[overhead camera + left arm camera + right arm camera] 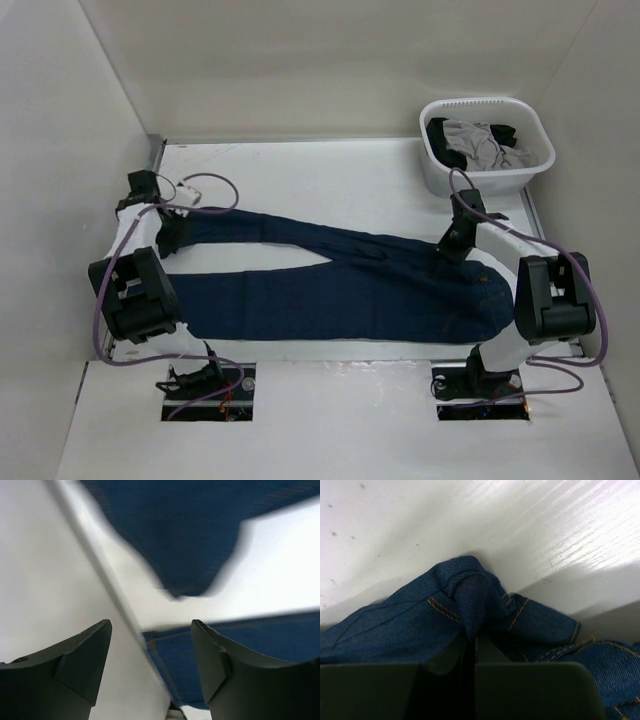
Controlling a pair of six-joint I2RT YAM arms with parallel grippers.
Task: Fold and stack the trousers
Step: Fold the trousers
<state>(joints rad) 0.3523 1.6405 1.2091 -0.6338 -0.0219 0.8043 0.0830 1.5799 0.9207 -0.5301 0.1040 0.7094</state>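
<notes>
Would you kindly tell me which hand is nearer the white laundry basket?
Right. The right hand sits just in front of the basket, pinching the trousers near the waist; the left hand is open at the leg ends, far off.

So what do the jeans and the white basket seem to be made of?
The jeans look like dark navy denim, matte: a fine diagonal weave and tan stitching show in the right wrist view. The laundry basket is probably white moulded plastic, smooth, with small slots along its rim.
</notes>
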